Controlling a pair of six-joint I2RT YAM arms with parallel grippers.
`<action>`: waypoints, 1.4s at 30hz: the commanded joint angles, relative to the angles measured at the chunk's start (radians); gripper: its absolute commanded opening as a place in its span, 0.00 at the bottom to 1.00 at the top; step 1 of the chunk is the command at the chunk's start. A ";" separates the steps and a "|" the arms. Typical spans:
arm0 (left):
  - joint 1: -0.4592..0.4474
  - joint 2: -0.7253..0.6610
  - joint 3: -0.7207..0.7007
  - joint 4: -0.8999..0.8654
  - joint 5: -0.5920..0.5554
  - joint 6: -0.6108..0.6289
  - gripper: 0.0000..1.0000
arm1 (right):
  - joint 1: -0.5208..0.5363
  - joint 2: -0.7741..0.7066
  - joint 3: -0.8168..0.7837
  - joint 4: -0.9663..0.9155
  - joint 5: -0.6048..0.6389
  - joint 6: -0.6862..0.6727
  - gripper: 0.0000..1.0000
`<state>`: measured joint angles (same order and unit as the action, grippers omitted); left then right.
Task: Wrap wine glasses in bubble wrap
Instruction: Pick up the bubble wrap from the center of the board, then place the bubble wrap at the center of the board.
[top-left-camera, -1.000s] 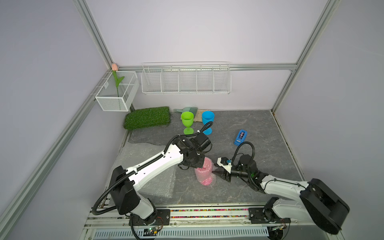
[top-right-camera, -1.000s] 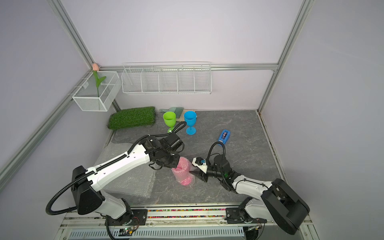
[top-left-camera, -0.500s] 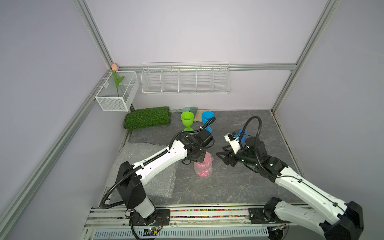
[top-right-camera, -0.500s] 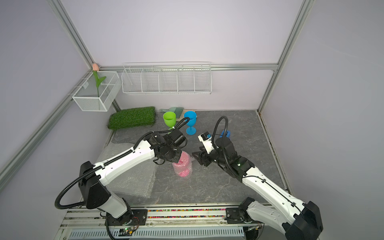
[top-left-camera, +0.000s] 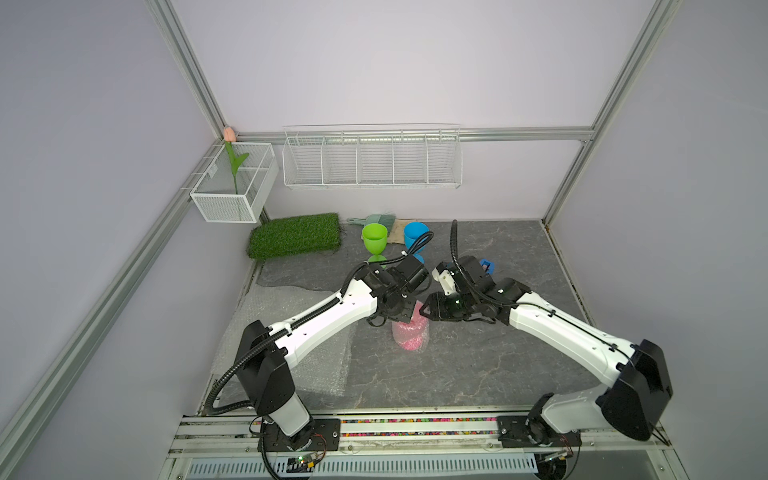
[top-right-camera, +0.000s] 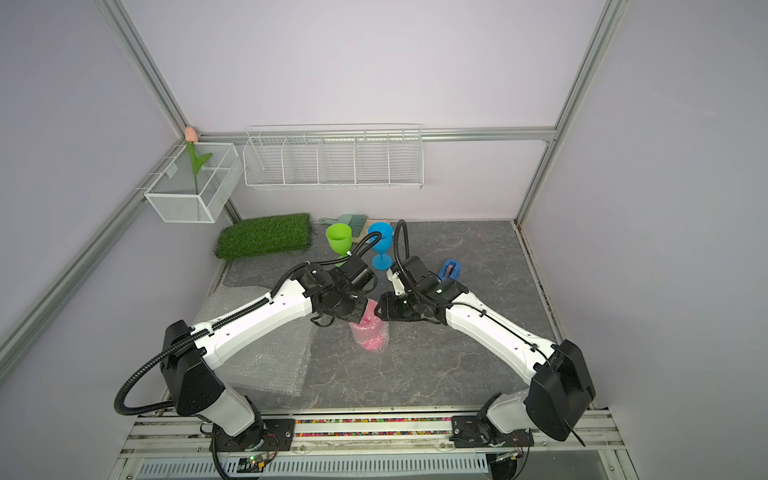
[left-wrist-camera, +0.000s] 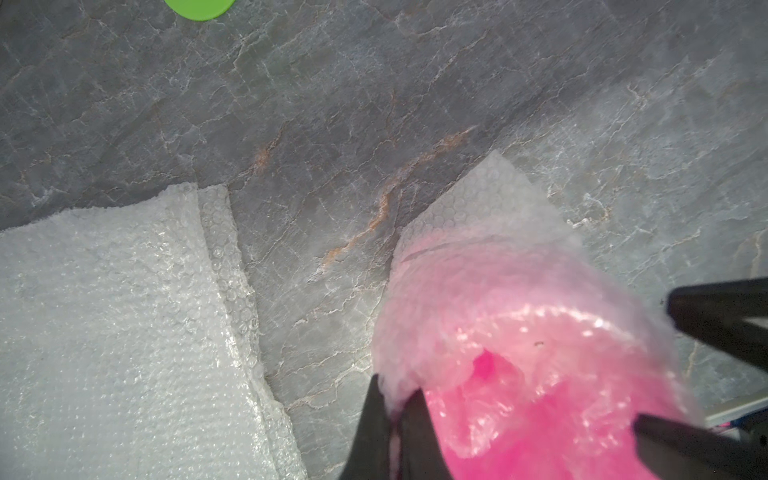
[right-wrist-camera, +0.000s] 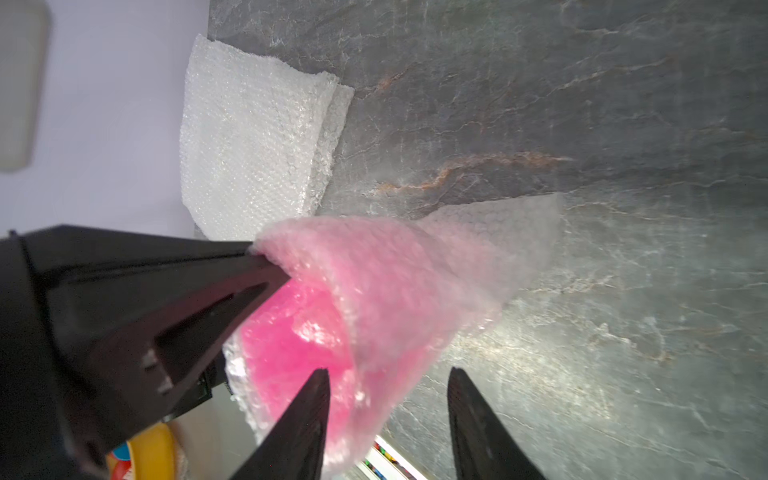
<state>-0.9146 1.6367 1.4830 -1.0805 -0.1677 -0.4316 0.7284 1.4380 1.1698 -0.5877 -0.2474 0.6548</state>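
Pink goblet (top-left-camera: 410, 337) stands mid-table (top-left-camera: 478, 365) inside a sleeve of bubble wrap (left-wrist-camera: 490, 216), long axis roughly vertical, top leaning slightly toward the left arm. Can't tell through the wrap whether bowl or foot is up.

Left gripper (left-wrist-camera: 395, 386) has its fingers pinched together on the sleeve's top edge. Right gripper (right-wrist-camera: 386, 370) has its fingers apart, one over the sleeve and one over bare table. Contact unclear.

Both top views hide the grip point under the wrists. The wrist views show it, and they look down into the sleeve's open top. A loose corner of wrap sticks out sideways.

Spare sheets (top-left-camera: 286, 345) lie flat under the left arm. Green goblet (top-left-camera: 375, 239) and blue goblet (top-left-camera: 415, 235) stand upright at the back. Tape dispenser (top-right-camera: 449, 268) is mostly hidden behind the right arm.
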 joint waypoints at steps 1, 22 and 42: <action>0.005 0.016 -0.014 0.025 0.027 0.003 0.00 | 0.018 0.047 0.040 -0.035 0.006 0.052 0.44; 0.054 -0.153 -0.039 0.080 -0.114 0.058 0.63 | -0.115 0.073 0.295 -0.417 0.258 -0.133 0.07; 0.380 -0.212 -0.266 0.147 -0.043 0.197 0.63 | -0.796 0.446 0.868 -0.591 0.258 -0.421 0.07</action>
<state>-0.5568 1.4330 1.2354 -0.9176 -0.2165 -0.2642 -0.0238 1.8275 1.9720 -1.1004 -0.0093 0.2874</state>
